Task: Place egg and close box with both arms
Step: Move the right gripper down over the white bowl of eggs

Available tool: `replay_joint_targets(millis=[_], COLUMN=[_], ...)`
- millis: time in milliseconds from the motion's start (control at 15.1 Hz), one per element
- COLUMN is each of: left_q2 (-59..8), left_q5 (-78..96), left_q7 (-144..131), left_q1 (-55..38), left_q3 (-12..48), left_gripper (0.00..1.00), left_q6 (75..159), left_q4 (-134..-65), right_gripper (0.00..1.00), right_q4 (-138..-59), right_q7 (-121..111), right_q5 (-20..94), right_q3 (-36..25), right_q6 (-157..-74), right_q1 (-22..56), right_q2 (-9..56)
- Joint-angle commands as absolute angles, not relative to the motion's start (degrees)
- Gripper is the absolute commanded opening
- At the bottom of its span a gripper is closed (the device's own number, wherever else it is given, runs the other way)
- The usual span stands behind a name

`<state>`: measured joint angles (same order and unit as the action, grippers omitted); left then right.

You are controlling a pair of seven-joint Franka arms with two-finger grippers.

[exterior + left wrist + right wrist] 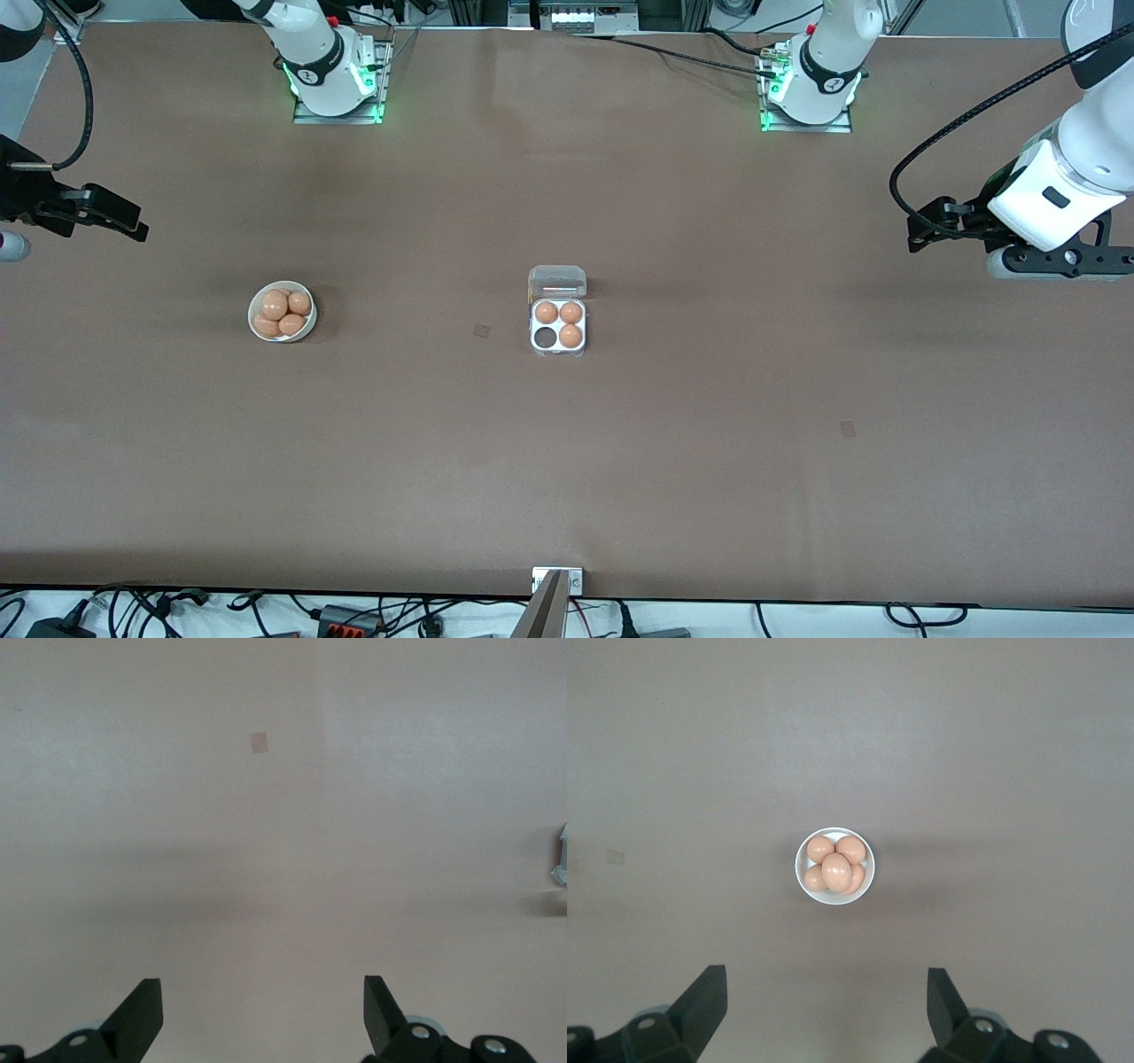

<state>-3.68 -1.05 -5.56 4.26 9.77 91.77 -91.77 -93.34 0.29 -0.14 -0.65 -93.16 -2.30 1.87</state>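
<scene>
The clear box (558, 324) sits mid-table with its lid (557, 282) open and standing at the edge farther from the front camera. Three orange-brown eggs fill three cells, and one cell (544, 337) is empty. Several more eggs (282, 312) lie in a white bowl (255, 301) toward the right arm's end. My right gripper (120, 220) hangs open and empty above the table's end; its wrist view (826, 1003) shows the bowl (804, 879) of eggs (836, 870) below. My left gripper (1059, 261) hangs open and empty over the other end (263, 1005); an edge of the box (560, 861) shows there.
Small tape squares mark the brown table cover, one beside the box (481, 330) and one nearer the front camera toward the left arm's end (848, 429). A metal bracket (557, 580) sits at the table edge nearest the front camera.
</scene>
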Motion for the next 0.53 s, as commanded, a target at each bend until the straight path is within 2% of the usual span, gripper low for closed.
replay_joint_targets(millis=[0,331,463], left_q2=[-2.9,-2.9,-2.9], left_q5=[-0.09,-0.09,-0.09], left_q7=[-5.89,-5.89,-5.89], left_q1=[4.66,4.66,4.66], left_q3=[9.84,9.84,9.84], left_gripper=[1.0,1.0,1.0], left_q6=[91.32,90.88,90.88], left_q4=[-92.02,-92.02,-92.02], right_gripper=[1.0,1.0,1.0], right_q4=[-95.71,-95.54,-95.45], right_q7=[0.87,0.26,0.35], right_q5=[-0.62,-0.79,-1.14], right_q3=[0.18,0.18,0.18], right_q6=[-93.69,-94.31,-95.53], right_q1=[-2.9,-2.37,-2.37], right_q2=[-0.26,0.17,2.36])
